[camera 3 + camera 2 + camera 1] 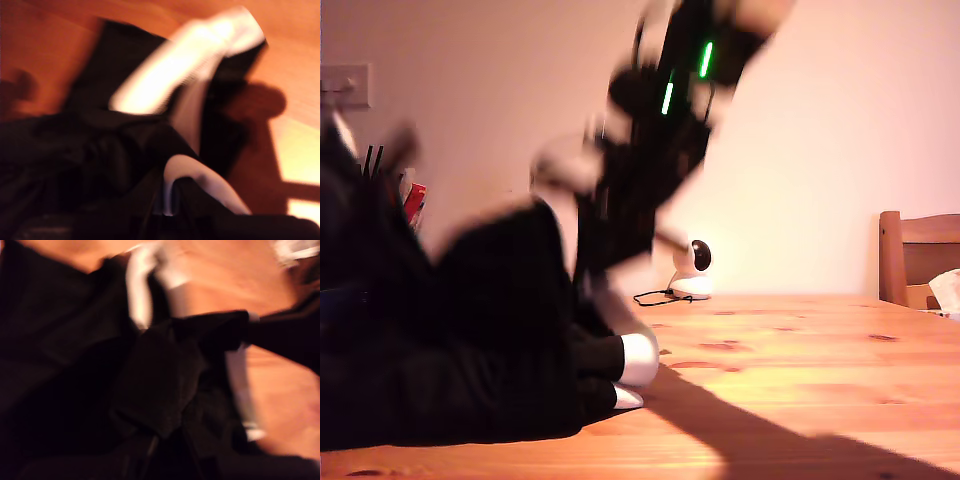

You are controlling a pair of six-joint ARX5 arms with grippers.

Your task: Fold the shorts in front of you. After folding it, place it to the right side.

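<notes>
You have the shorts [480,370], a large heap of soft black fabric with broad white hem bands, lying bunched on the wooden table [800,370] toward the exterior view's left. The heap rises high there, and two white band ends poke out at its edge facing the exterior view's right, resting on the wood. In the first wrist view the shorts [90,370] fill most of the picture, creased and folded over themselves, with blurred white strips running across the black cloth and bare orange wood beyond. In the second wrist view the shorts [100,160] are crumpled close to the camera, with one wide white band stretched away over the table [45,55] and another white patch curling near the lens.

Your grippers are not clearly visible in either wrist view, so you cannot tell how the fingers of my first gripper or my second gripper stand. Above the heap, a black arm with green lights [670,130] is raised and badly blurred; which arm it is you cannot tell.

Farther back, a small white round camera [696,268] sits on the table with its black cable, and a wooden chair [918,255] stands at the exterior view's right edge.
</notes>
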